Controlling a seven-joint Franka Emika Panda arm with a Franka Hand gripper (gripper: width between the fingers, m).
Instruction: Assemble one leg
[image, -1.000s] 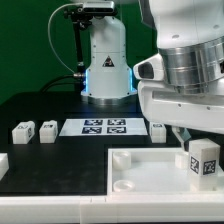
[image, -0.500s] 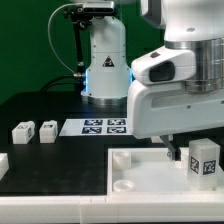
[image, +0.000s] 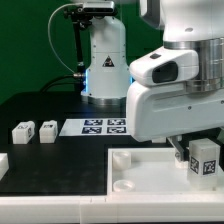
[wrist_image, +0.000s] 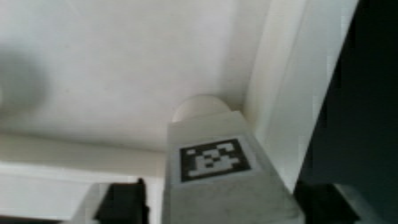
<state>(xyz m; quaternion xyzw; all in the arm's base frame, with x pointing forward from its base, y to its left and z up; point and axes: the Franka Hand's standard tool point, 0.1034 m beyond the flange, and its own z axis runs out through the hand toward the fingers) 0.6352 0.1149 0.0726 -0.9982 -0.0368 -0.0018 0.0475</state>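
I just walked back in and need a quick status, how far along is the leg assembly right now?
Done: one leg stands on the large white square part near its corner at the exterior view's right. In hand: the gripper sits around that leg; whether it is clamped is unclear. Left: three more legs lie loose on the table beside the marker board.

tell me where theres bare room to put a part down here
Free: the black table between the two loose legs left of the marker board and the robot base, and the square part's flat middle. Crowded: its right corner, where the claw hangs over a leg.
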